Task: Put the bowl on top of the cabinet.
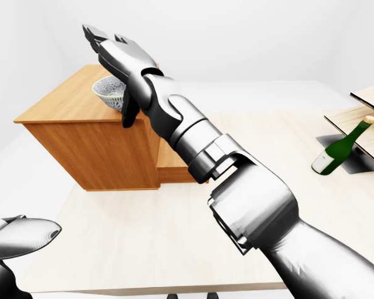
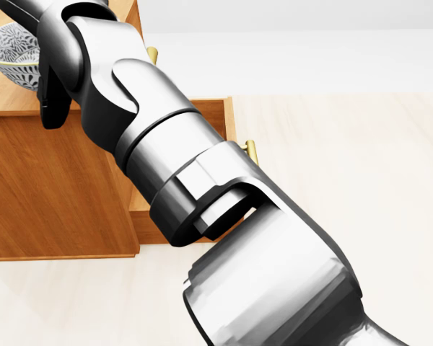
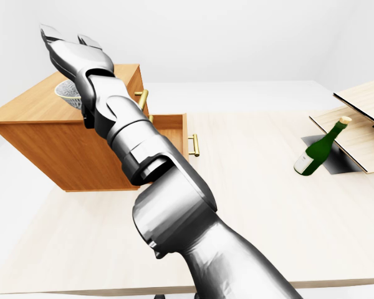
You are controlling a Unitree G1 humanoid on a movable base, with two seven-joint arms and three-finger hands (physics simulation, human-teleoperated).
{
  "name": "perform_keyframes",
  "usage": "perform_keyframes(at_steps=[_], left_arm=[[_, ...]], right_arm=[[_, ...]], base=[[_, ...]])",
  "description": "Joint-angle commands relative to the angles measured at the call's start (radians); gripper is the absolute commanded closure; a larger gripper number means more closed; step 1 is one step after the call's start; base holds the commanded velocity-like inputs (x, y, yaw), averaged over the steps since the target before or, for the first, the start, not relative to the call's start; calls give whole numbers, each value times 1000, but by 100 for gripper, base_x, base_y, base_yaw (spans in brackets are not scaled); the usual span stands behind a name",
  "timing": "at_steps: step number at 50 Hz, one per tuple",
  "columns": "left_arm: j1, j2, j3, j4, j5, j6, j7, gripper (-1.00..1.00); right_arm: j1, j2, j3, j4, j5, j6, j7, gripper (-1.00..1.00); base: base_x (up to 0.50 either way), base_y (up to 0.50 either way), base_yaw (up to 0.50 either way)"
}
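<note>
Bowl (image 1: 108, 93) upright on cabinet (image 1: 93, 149) top, mouth up, round, no long axis; white with dark speckled pattern. Cabinet boxy, smooth orange-brown wood, drawer (image 3: 172, 134) pulled out. Right hand (image 1: 119, 53) over bowl, glossy metal fingers spread, gripping nothing. Left hand (image 1: 19, 237) low, grip unclear.

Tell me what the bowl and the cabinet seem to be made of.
Bowl: probably glazed ceramic, white with a fine dark pattern. Cabinet: apparently wood, smooth and matt, judging by its orange-brown grain.
</note>
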Motion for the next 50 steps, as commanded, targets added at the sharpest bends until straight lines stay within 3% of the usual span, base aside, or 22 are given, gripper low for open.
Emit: perform_keyframes(at_steps=[1,19,35,44,50], left_arm=[[2,-2,-3,0,4,0,-2,-100],[4,-10,-12,-5,22,0,-11,-100],[2,-19,-23,-5,45,0,-19,-100],[5,-24,-31,-7,57,0,-25,-100],[7,-30,-42,-9,73,0,-30,-100]], right_arm=[[0,-5,1,-5,-10,0,-2,-100],[-189,-39,-22,-106,66,0,96,-100],[-252,-84,-38,-206,143,0,200,-100],[-285,-133,-64,-392,238,0,257,-100],[-235,-175,-64,-592,304,0,297,-100]], base=[[0,0,0],[0,0,0],[0,0,0],[0,0,0],[0,0,0]])
